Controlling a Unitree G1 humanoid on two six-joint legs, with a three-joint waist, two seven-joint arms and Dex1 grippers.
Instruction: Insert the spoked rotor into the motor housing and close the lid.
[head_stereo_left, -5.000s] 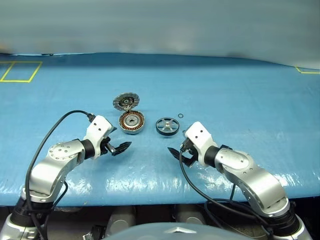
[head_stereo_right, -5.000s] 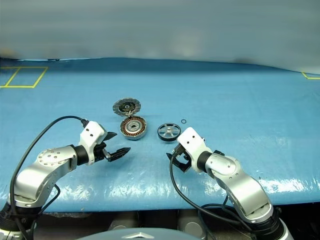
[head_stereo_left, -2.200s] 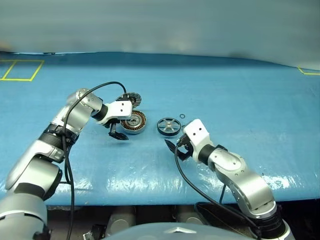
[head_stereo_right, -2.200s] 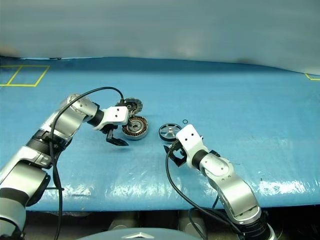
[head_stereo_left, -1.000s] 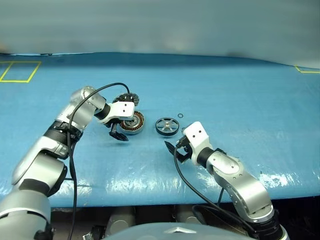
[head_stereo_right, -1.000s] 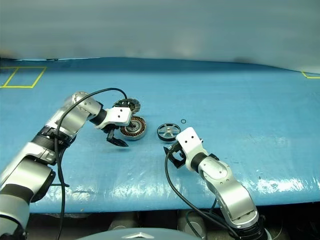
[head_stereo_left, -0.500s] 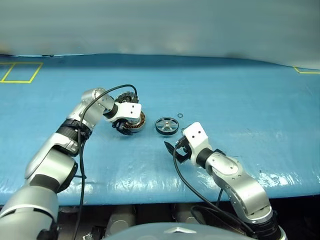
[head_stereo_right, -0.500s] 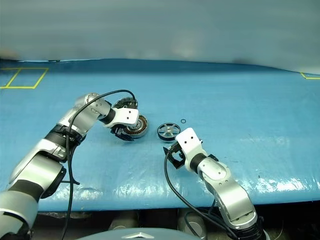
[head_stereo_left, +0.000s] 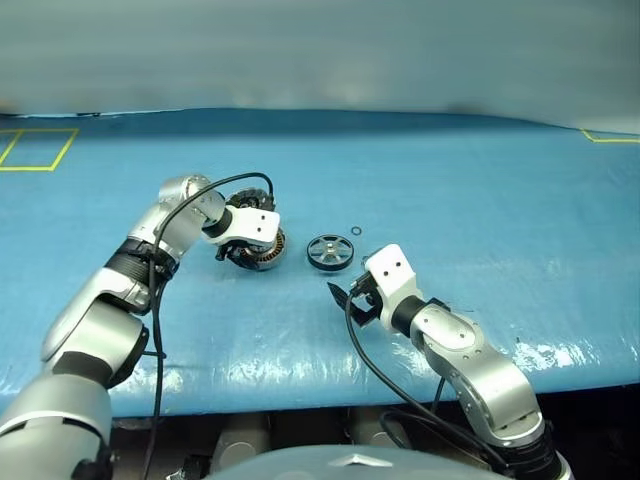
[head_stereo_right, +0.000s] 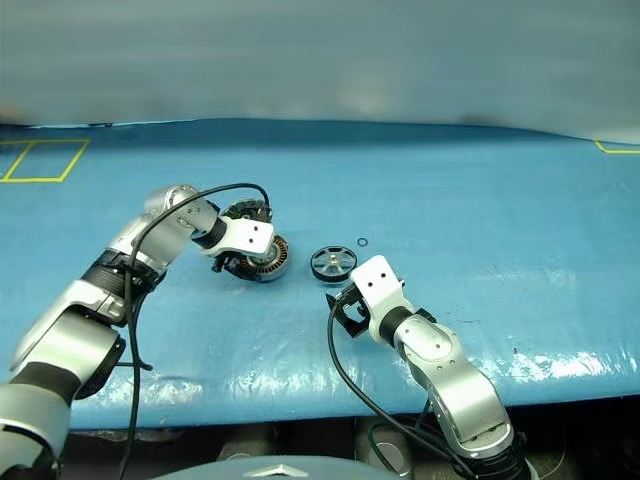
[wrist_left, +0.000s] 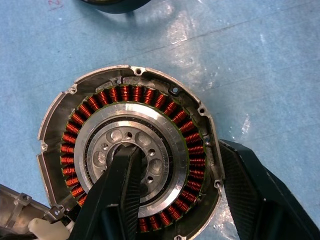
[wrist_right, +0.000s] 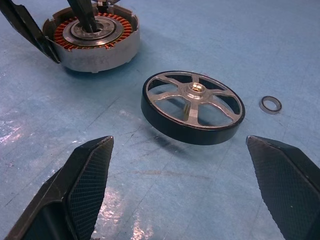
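The motor housing (wrist_left: 131, 116), a grey cup with copper windings, lies on the blue table left of centre. My left gripper (head_stereo_left: 240, 255) points down onto it and is shut on its wall. One finger (wrist_left: 125, 175) sits in the centre bearing hole and the other stands outside the rim. The lid (head_stereo_right: 243, 211) is hinged at the housing's far edge, partly hidden behind the gripper. The spoked rotor (wrist_right: 192, 107) lies flat just right of the housing. My right gripper (head_stereo_left: 345, 298) hovers open a little in front of the rotor, not touching it.
A tiny thin ring (wrist_right: 270, 104) lies on the table (head_stereo_left: 480, 200) just past the rotor on the right. Yellow square markings (head_stereo_left: 30, 148) sit at the far left. The table's front edge (head_stereo_left: 300, 375) runs close below both arms.
My left gripper has come down over the housing and narrowed its fingers onto the housing's wall. The right arm and the rotor have stayed put.
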